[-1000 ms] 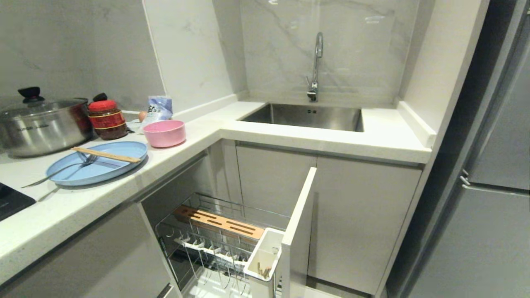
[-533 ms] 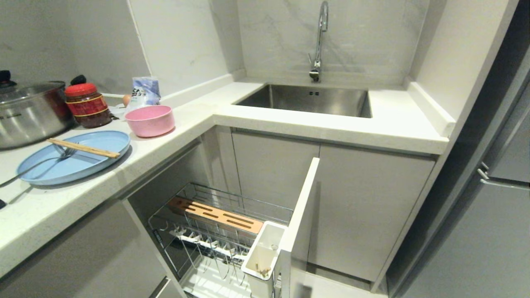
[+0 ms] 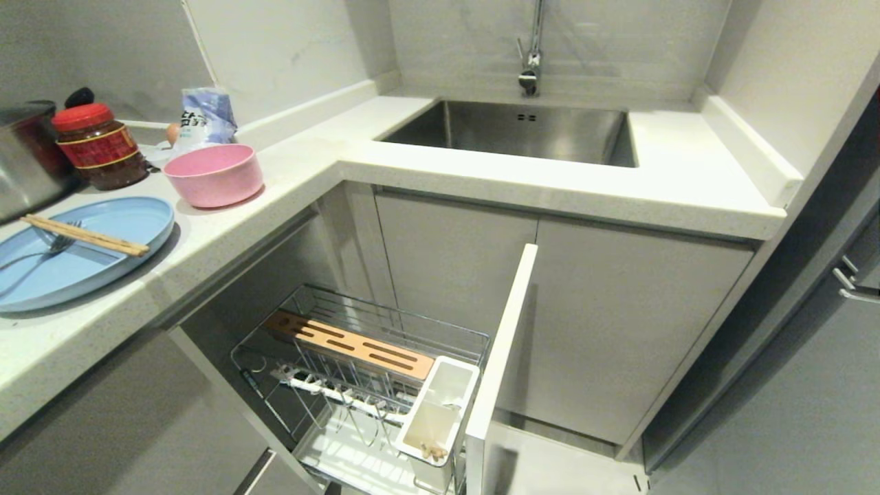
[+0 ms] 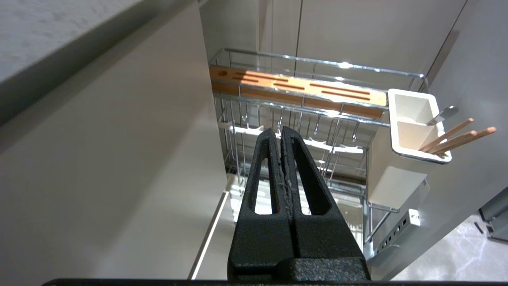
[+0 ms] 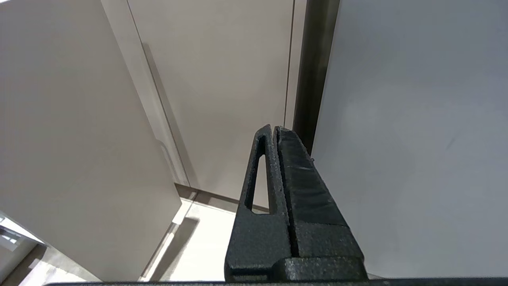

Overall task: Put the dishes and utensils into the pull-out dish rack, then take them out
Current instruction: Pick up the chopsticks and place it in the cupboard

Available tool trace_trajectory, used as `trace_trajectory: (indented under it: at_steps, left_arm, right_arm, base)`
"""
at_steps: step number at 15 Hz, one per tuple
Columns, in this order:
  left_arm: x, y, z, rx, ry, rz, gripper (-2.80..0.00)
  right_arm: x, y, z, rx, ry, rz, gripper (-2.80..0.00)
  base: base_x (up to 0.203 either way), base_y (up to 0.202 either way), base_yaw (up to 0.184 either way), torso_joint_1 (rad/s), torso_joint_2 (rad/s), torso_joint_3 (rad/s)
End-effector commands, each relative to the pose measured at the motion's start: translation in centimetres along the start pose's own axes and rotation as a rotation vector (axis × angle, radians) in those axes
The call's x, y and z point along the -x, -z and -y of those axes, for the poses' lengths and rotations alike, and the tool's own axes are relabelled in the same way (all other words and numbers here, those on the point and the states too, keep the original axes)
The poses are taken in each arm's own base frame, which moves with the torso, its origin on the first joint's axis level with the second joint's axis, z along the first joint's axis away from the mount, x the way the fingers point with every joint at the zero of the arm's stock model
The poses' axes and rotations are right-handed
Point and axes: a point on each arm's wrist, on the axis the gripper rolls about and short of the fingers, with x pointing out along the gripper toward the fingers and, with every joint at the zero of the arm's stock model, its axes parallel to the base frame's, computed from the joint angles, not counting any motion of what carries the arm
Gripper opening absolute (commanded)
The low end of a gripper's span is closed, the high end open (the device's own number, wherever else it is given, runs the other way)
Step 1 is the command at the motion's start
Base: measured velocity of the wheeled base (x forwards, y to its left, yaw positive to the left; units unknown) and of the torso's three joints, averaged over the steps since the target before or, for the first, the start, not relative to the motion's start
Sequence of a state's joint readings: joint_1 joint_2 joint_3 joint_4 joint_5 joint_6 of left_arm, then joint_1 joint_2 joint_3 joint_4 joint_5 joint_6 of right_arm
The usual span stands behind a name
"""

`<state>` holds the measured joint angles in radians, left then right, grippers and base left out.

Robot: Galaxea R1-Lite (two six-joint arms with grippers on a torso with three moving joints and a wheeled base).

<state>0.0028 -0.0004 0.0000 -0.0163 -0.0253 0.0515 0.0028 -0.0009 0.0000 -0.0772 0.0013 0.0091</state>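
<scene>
On the counter at the left, a pink bowl [image 3: 213, 174] stands beside a light-blue plate [image 3: 82, 275]. Wooden chopsticks [image 3: 86, 235] and a silver fork [image 3: 38, 256] lie on that plate. Below, the pull-out dish rack [image 3: 385, 320] is drawn out, with its wooden bar [image 3: 350, 347], white cup [image 3: 436, 412] and grey front panel [image 3: 498, 357]. Neither gripper shows in the head view. My left gripper [image 4: 279, 129] is shut and empty, short of the rack [image 4: 317, 61]. The cup [image 4: 408, 119] holds wooden sticks [image 4: 456, 137] and a metal handle [image 4: 442, 115]. My right gripper [image 5: 274, 128] is shut and empty before cabinet doors.
A steel sink [image 3: 515, 130] with a faucet [image 3: 531, 69] sits in the corner counter. A red-lidded jar [image 3: 96, 144], a steel pot [image 3: 24, 158] and a bag [image 3: 203, 117] stand behind the dishes. A tall grey panel [image 3: 790, 385] closes the right side.
The whole picture has shifted: the camera has tipped down, so the counter things slid up and left and more of the rack shows. Nothing itself has moved.
</scene>
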Motion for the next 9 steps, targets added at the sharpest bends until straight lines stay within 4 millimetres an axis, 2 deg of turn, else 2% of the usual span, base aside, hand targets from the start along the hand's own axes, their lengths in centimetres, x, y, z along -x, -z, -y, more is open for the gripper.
trace_trajectory:
  at_steps: [1,4,6,7,9]
  left_arm:
    - [-0.1,0.3,0.0,0.007,-0.001,-0.010,-2.80]
    - [-0.1,0.3,0.0,0.004,0.003,-0.011,-2.80]
    - [0.1,-0.4,0.0,-0.037,0.009,0.018,-2.80]
    - [0.4,-1.7,0.0,-0.049,0.006,0.071,-2.80]
    - [2.0,-5.6,-0.2,-0.061,0.002,0.209,-2.80]
  right_arm:
    - [-0.1,0.7,0.0,0.000,0.000,-0.024,-2.80]
    - [-0.1,0.7,0.0,0.000,0.000,-0.024,-2.80]
    - [-0.1,0.7,0.0,0.000,0.000,-0.024,-2.80]
    - [-0.1,0.7,0.0,0.000,0.000,-0.024,-2.80]
    - [-0.1,0.7,0.0,0.000,0.000,-0.024,-2.80]
  base:
    - [0.000,0.000,0.000,0.002,0.00,-0.087]
    - [0.000,0.000,0.000,0.003,0.00,-0.029]
    - [0.000,0.000,0.000,0.000,0.00,0.000]
    - [0.000,0.000,0.000,0.000,0.00,0.000]
    - [0.000,0.000,0.000,0.000,0.00,0.000]
